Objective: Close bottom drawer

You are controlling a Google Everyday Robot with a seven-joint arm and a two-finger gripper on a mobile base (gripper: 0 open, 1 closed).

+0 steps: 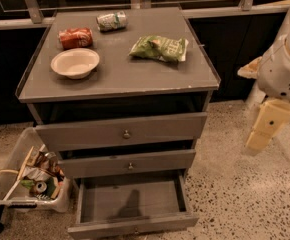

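The grey cabinet [117,79] has three drawers. The bottom drawer [131,202] is pulled far out, showing its wide, shallow, empty grey tray. Its slim front panel [135,226] sits near the lower frame edge. The middle drawer [127,163] and the top drawer [122,131] each stick out a little and carry a small round knob. My gripper [262,129] hangs cream-coloured from the white arm at the right. It is apart from the cabinet, higher than the top drawer, and holds nothing that I can see.
On the cabinet top lie a white bowl [75,62], a red can [75,37], a silver-green can [111,20] and a green chip bag [159,48]. A clear bin of clutter [30,176] stands on the floor left of the drawers. Speckled floor [235,199] lies to the right.
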